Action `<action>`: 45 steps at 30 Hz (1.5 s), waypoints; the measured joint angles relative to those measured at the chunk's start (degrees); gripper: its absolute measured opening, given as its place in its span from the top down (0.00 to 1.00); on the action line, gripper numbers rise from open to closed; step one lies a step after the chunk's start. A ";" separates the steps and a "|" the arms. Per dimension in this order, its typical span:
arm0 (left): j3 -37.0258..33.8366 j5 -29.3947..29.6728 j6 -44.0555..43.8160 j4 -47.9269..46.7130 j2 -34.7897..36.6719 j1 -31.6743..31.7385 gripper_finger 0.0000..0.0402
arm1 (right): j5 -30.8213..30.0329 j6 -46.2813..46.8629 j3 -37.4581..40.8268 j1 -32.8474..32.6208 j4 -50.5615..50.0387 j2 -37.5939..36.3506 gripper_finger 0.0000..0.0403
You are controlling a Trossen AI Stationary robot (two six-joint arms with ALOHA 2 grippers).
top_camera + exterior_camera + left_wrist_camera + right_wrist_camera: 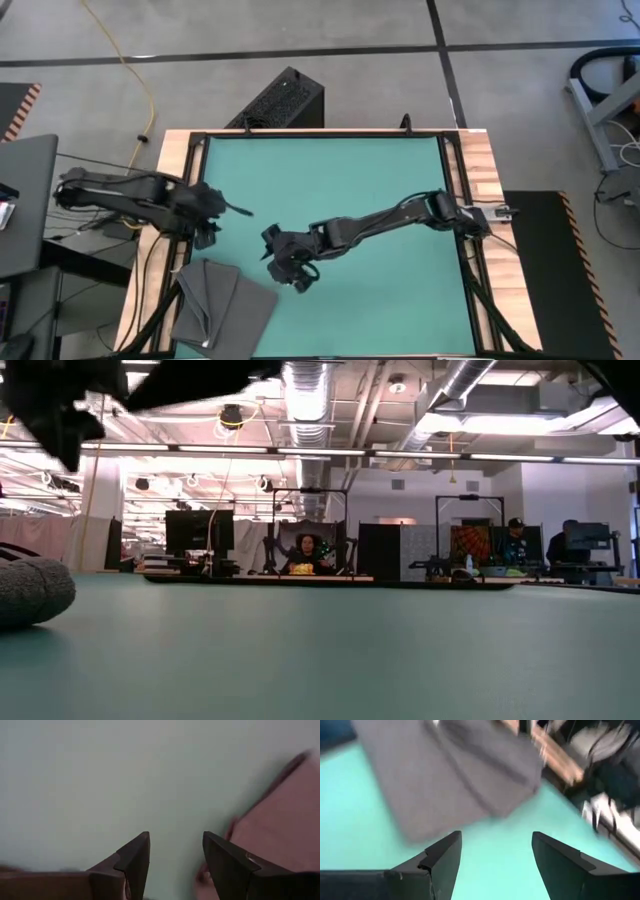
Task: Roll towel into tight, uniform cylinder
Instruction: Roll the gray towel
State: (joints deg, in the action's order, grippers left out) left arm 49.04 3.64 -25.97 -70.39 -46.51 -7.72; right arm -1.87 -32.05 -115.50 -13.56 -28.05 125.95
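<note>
1. The towel (222,306) lies at the near left corner of the teal mat (340,190), dark charcoal, folded flat into a rough square with 1 fold line running down its middle; it is not rolled. Its left edge reaches over the mat's border toward the wooden table edge (150,290).
2. In the low view, the towel (30,592) shows as a rounded grey bulge at the left edge, resting on the mat.
3. The right gripper (290,272) hangs over the mat just beside the towel's upper right corner, apart from it. Its wrist view shows the 2 fingers (442,857) spread wide with bare mat between them and the towel (450,775) lying ahead.
4. The left gripper (208,236) sits over the mat's left side, just above the towel's far edge. Its fingers (135,860) stand apart with nothing between them, and a blurred corner of the towel (280,825) shows to one side.
5. A black box (280,100) stands on the floor beyond the table's far edge, with a yellow cable (140,80) trailing nearby.
6. Past the table, the low view shows a seated person (307,555) and 2 more people (515,540) at desks to the right.
</note>
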 joint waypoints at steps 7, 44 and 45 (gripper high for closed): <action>-7.06 -5.98 -2.04 4.05 -10.31 -7.35 0.57 | -4.33 2.83 -0.37 -0.02 -13.64 -9.16 0.33; -18.72 -10.87 -4.23 31.15 -15.64 -24.29 0.49 | -5.70 15.72 -0.22 -0.73 -27.64 -17.88 0.33; -19.08 -11.06 -4.25 31.49 -15.64 -24.29 0.49 | -5.70 15.72 -0.22 -0.72 -27.65 -17.88 0.33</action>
State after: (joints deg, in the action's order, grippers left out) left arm 29.95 -7.42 -30.22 -38.89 -62.15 -32.01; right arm -7.57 -16.34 -115.72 -14.28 -55.70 108.07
